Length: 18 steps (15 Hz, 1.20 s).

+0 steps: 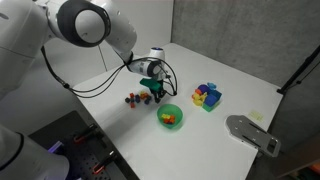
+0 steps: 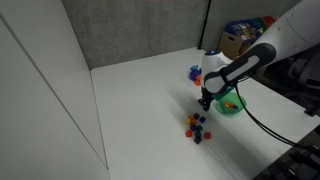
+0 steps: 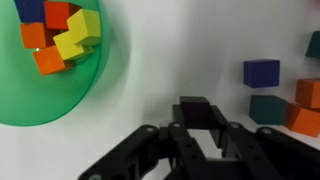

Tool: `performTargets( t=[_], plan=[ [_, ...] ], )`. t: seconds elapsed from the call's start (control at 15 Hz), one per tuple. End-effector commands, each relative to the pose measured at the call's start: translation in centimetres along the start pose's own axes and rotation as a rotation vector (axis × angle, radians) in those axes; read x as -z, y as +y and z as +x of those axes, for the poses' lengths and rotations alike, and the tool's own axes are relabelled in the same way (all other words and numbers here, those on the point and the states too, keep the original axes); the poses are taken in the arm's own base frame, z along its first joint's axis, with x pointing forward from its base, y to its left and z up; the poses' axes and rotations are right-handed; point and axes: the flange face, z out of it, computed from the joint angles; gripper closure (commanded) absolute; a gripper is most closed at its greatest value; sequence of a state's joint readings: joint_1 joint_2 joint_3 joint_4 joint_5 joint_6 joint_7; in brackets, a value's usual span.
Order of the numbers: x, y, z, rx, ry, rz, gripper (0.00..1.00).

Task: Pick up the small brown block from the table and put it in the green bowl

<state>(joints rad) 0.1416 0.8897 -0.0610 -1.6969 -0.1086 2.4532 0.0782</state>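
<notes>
Wrist view: gripper (image 3: 200,132) jaws narrowed, clasping the brown block (image 3: 193,108). The green bowl (image 3: 40,100), holding coloured blocks (image 3: 65,35), lies apart from it.

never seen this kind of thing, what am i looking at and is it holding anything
It is a white jointed robot arm ending in a black two-fingered claw. Two pictures come from cameras outside the robot; the third from a camera on its wrist, looking past the claw. On the white table lie a round bright green plastic bowl holding coloured blocks, a cluster of tiny blocks, and a blue, yellow and red toy-block pile. A small dark brown block sits at the claw's fingertips; it is gripped.
</notes>
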Motion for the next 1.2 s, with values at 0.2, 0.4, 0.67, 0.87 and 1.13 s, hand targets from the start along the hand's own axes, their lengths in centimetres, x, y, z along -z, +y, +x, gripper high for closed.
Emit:
performTargets(
  t=[0.2,0.4,0.67,0.87,1.13],
  plan=[
    [7.6,3.0,-1.6,-0.031,-0.066,-0.036,0.9],
    [9.5,6.3,-2.9,-0.073,-0.095,-0.076,0.9],
    [9.9,11.5,-5.2,-0.137,-0.136,-0.135,0.9],
    [9.7,14.2,-6.7,-0.163,-0.163,-0.159,0.45],
    [10.7,15.5,-8.0,-0.168,-0.18,-0.154,0.14]
  ],
)
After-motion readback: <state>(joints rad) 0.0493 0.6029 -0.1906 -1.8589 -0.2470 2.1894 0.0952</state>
